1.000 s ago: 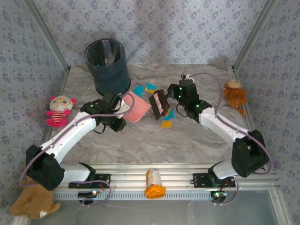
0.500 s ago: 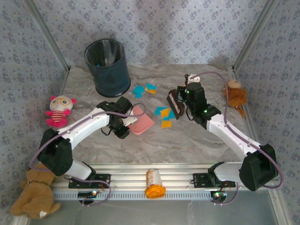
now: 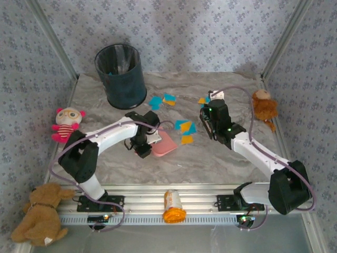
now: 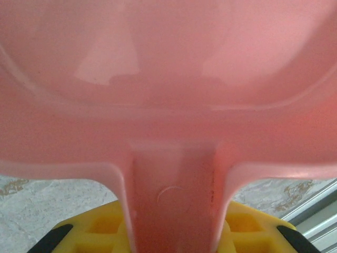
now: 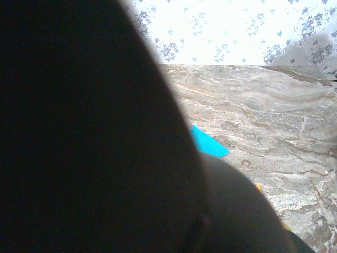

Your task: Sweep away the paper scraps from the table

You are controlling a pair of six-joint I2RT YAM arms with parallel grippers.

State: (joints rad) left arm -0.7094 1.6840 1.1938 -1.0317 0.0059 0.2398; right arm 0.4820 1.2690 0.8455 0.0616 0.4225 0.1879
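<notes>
Any print on the orange bottle, which lies at the near rail behind both hands, is too small to read.

The left hand pinches the handle of the pink dustpan. Its yellow fingers clamp the handle from both sides, and the pan extends ahead of them over the tabletop.

The right hand is partly open. A dark rounded object sits directly before its camera; what it is cannot be told.

The paper scraps lie mainly between the two hands, near the dustpan's front edge. Further scraps lie beyond each hand, toward the far wall.
</notes>
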